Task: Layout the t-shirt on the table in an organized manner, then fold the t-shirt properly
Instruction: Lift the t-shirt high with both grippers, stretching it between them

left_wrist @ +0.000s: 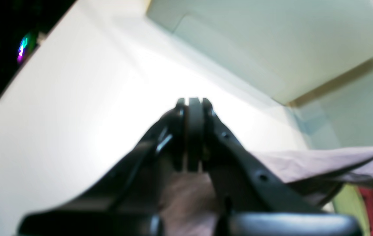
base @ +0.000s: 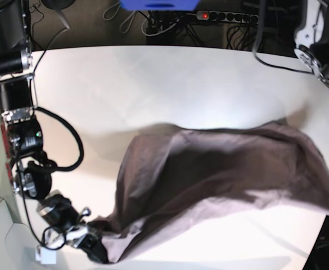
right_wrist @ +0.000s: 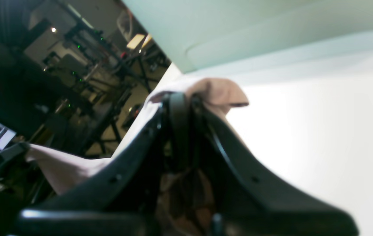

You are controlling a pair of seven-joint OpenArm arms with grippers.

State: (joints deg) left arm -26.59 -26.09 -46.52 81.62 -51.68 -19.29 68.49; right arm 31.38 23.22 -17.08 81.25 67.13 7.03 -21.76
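Far left of the base view: right arm [base: 23, 140] strung down the tabletop's [base: 153, 84] left edge, dark joints and a looping black cable. Down at the near left corner, right hand [base: 97, 252] pinched tight on a corner of the t-shirt [base: 220, 169]. Confirmed from the right wrist view: right hand [right_wrist: 181, 98] clamped with mauve cloth bunched over the tips [right_wrist: 219, 91] and more hanging between the fingers, tabletop [right_wrist: 320, 131] bright white on the right, a dim workshop off to the left.

Moving right: t-shirt stretched in a long diagonal sweep from that near left corner up toward the right edge, lifted and sagging in the middle, a dark shadowed hollow under its upper fold, paler wrinkled cloth along the near side. Shadow cast on the white surface just beyond its far edge.

Right edge: t-shirt running out of frame there, left hand not seen in the base view. From the left wrist view, left hand [left_wrist: 194, 105] with fingers pressed together, t-shirt [left_wrist: 320, 162] draped low on the right and showing between the finger bases; whether cloth is caught at the tips, cannot tell. Tabletop [left_wrist: 75, 114] glaring white behind.
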